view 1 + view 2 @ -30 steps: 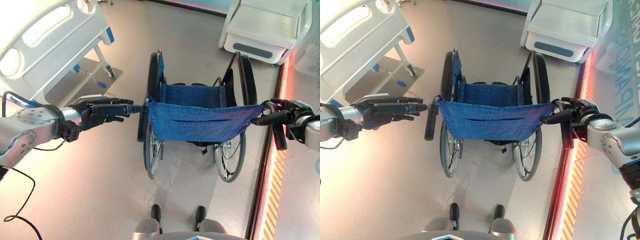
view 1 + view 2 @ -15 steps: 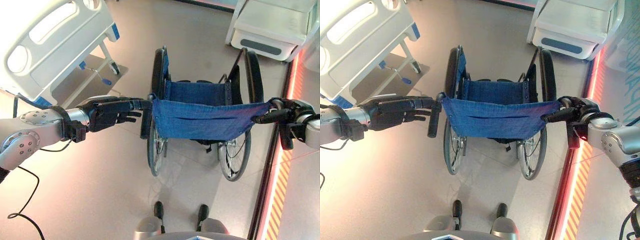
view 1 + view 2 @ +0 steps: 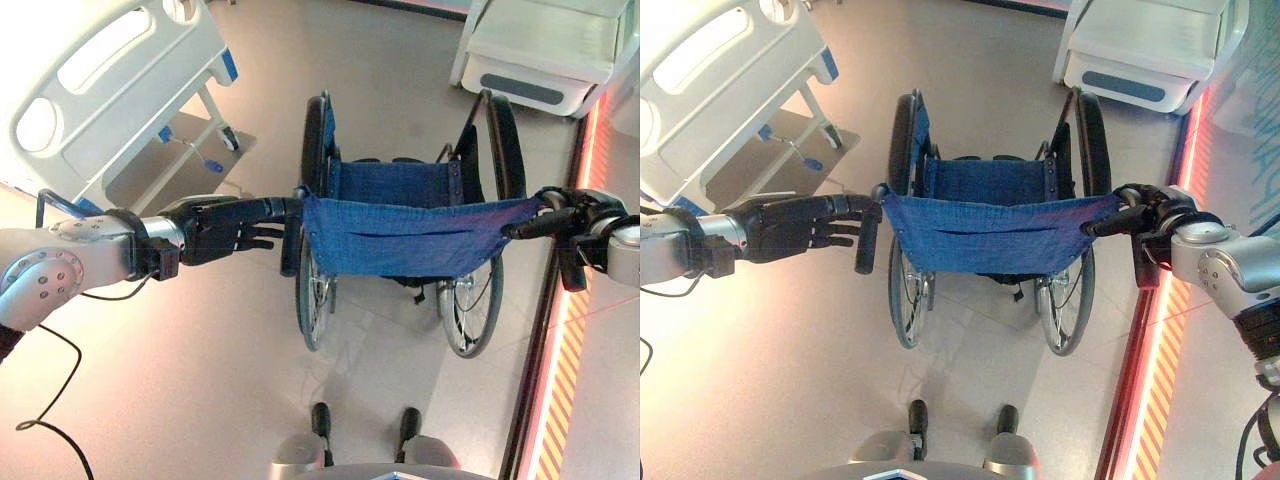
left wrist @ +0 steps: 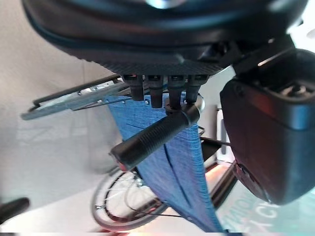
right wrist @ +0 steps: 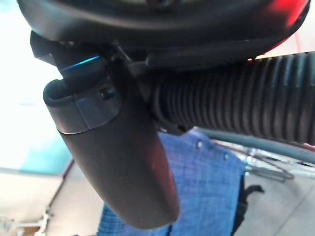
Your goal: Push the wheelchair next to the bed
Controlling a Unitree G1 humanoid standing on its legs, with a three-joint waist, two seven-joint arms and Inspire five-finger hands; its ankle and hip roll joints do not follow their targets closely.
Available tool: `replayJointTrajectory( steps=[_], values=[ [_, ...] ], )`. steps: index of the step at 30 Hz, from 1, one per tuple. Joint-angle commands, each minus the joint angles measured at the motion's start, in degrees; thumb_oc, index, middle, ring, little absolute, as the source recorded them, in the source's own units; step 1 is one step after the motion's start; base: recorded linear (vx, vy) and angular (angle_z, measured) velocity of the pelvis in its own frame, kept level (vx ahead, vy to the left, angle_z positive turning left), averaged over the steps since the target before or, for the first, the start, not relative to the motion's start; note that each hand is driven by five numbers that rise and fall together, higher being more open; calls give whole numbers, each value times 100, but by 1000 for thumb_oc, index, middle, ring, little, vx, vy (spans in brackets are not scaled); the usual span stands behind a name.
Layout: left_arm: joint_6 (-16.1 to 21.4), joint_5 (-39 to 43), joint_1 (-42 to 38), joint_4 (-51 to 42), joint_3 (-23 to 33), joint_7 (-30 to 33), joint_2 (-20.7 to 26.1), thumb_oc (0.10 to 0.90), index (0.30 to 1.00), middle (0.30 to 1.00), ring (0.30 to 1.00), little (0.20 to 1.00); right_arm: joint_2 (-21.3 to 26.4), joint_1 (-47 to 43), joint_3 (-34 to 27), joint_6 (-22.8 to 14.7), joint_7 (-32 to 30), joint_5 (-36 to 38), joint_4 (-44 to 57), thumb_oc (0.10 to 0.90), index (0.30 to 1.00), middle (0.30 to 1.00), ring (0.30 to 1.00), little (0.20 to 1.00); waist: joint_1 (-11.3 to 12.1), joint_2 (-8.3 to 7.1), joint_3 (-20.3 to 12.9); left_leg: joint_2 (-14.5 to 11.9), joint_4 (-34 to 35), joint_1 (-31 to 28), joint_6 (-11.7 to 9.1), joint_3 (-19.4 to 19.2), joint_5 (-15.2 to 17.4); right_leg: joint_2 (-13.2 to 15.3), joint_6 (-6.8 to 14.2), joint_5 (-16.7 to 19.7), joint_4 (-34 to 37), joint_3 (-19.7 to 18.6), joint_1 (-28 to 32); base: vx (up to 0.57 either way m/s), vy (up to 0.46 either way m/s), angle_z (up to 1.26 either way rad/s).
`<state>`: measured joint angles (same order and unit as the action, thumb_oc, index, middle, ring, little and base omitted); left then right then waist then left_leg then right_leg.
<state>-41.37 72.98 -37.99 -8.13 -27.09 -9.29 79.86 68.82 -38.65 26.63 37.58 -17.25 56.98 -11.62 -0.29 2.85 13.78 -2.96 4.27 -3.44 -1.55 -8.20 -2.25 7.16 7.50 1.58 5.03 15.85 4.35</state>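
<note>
The wheelchair (image 3: 410,235) stands in front of me, its blue cloth backrest facing me and its big wheels on the floor. My left hand (image 3: 215,230) reaches in from the left with straight fingers, and the fingertips (image 4: 157,93) touch the top of the black left push handle (image 4: 152,138). That hand is open. My right hand (image 3: 580,215) is open at the ribbed right push handle (image 5: 236,103), with the thumb (image 5: 118,162) sticking out straight. The white hospital bed (image 3: 100,80) with blue fittings lies at the far left, its foot end a short way from the wheelchair's left wheel (image 3: 312,150).
A white cabinet-like unit (image 3: 540,50) stands at the far right behind the wheelchair. A red-lit strip with orange hatching (image 3: 560,380) runs along the floor on the right. Bare floor lies between the bed's legs (image 3: 215,135) and the wheelchair.
My left hand has moved right, from just short of the left push handle to touching it. The right hand has stayed open at its handle. The camera has shifted a little.
</note>
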Motion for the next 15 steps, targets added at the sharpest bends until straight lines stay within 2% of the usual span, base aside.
replayJointTrajectory(
  steps=[1, 12, 15],
  values=[
    [-84, -291, -206, -29, -226, -854, 147, 800, 900, 900, 900, 900, 260, -930, 359, -442, -299, 244, -51, 800, 900, 900, 900, 900, 0, 38, -178, 29, -148, 220, -211, -449, -30, -36, -24, 28, -300, -52, -260, -21, 10, -4],
    [-2, 633, -1056, -24, -1076, -619, 147, 800, 900, 900, 900, 900, 230, -1022, 540, -518, -114, 224, -195, 800, 900, 900, 900, 900, -74, 80, -239, 61, -107, 162, -198, -530, -6, -40, 1, 42, -279, -91, -252, 3, 5, -4],
    [132, 887, -1280, -14, -1250, -306, 33, 800, 900, 900, 900, 900, 116, -1134, 660, -519, -96, 195, -272, 800, 900, 900, 900, 900, -73, 86, -236, 69, -102, 147, -193, -524, -8, -37, -3, 42, -288, -89, -243, 0, 0, 0]
  ],
)
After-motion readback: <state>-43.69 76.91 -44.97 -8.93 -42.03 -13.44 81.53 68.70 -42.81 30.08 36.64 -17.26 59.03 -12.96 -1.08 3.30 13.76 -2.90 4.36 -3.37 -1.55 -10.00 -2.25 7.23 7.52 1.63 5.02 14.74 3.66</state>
